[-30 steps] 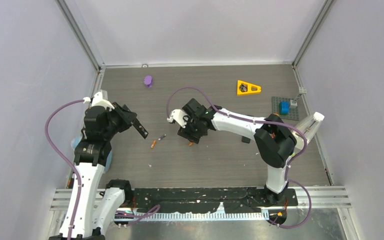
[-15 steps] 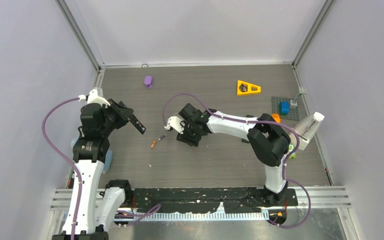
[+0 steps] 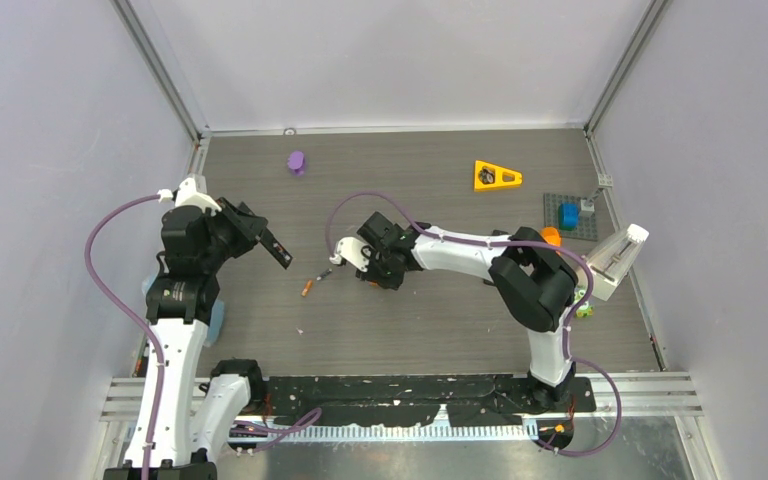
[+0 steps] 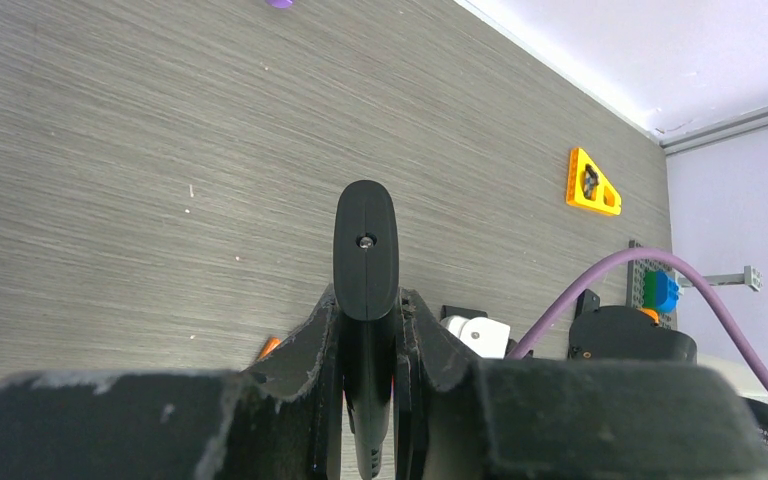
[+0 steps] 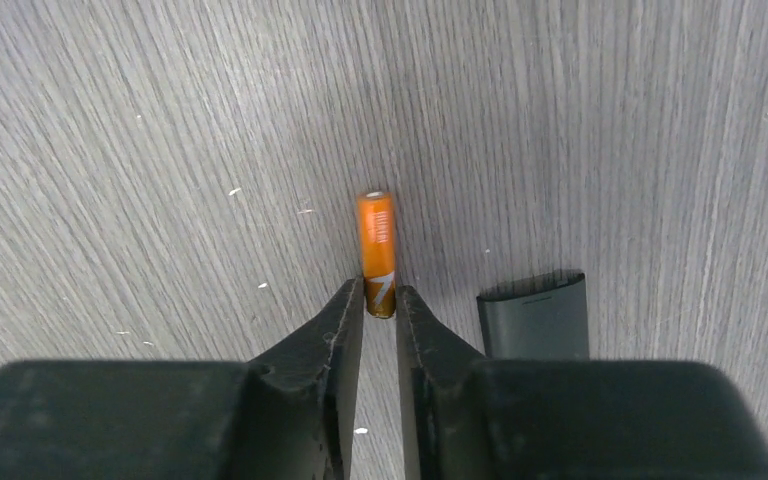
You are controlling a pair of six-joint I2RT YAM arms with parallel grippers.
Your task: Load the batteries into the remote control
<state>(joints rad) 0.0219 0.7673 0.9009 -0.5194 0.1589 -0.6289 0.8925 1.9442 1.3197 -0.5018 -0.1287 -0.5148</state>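
My left gripper (image 3: 276, 249) is shut on a black remote control (image 4: 365, 245), held edge-on above the table at the left. In the right wrist view an orange battery (image 5: 377, 248) lies on the table, its near end pinched between my right gripper's (image 5: 380, 303) fingertips. From above, the right gripper (image 3: 372, 272) sits low at mid-table and hides that battery. Two more batteries lie just to its left: an orange one (image 3: 306, 289) and a dark grey one (image 3: 323, 274).
A dark grey flat piece (image 5: 533, 316) lies just right of the right fingers. Farther back are a purple object (image 3: 297, 161), a yellow wedge (image 3: 497, 176) and a grey baseplate (image 3: 586, 228) with a blue brick (image 3: 568, 213). Walls close in the table.
The right gripper has slid a little left and lower, and its jaws have closed in onto the orange battery. The left arm drew back slightly with the remote, then held still.
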